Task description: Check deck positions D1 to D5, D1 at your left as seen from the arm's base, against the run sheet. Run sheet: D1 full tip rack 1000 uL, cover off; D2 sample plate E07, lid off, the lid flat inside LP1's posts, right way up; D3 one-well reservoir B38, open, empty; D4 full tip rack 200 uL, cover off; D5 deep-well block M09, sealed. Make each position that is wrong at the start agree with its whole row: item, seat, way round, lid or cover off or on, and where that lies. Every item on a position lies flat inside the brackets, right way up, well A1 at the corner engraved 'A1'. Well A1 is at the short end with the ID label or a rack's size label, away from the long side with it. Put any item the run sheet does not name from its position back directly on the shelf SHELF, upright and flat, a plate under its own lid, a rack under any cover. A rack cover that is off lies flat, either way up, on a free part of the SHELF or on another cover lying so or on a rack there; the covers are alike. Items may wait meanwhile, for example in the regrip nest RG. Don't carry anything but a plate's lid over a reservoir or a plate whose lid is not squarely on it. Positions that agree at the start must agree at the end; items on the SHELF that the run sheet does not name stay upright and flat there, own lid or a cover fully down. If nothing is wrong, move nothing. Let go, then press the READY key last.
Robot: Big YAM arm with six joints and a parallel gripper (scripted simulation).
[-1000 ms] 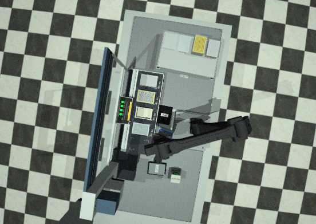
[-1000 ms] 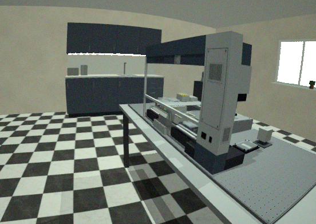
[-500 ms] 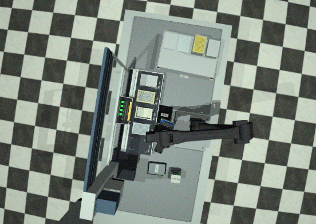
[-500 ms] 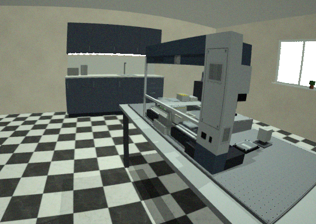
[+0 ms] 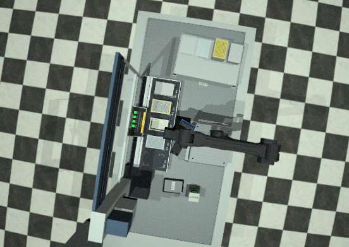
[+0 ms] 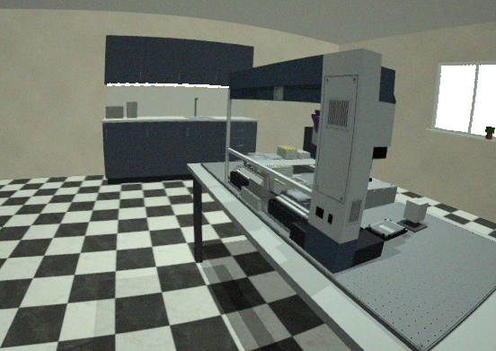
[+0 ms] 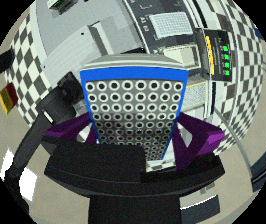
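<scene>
Blue-framed, the tip rack (image 7: pixel 136 112) sits clamped between the purple fingers of the gripper (image 7: pixel 133 137), held level, probably so its tips stay seated. In the top view it hangs just beside the deck (image 5: pixel 175 90), near the reservoir (image 5: pixel 159 124). The bare bracketed position (image 5: pixel 155 158) at the deck's end looks the likely seat, and staying off to the side would avoid passing over open labware

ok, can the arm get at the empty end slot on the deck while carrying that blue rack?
Probably yes. The pincer, shut on the blue rack, hangs just beside the deck, and the empty slot next to the white plate shows only bare brackets; nothing stands between.
</scene>
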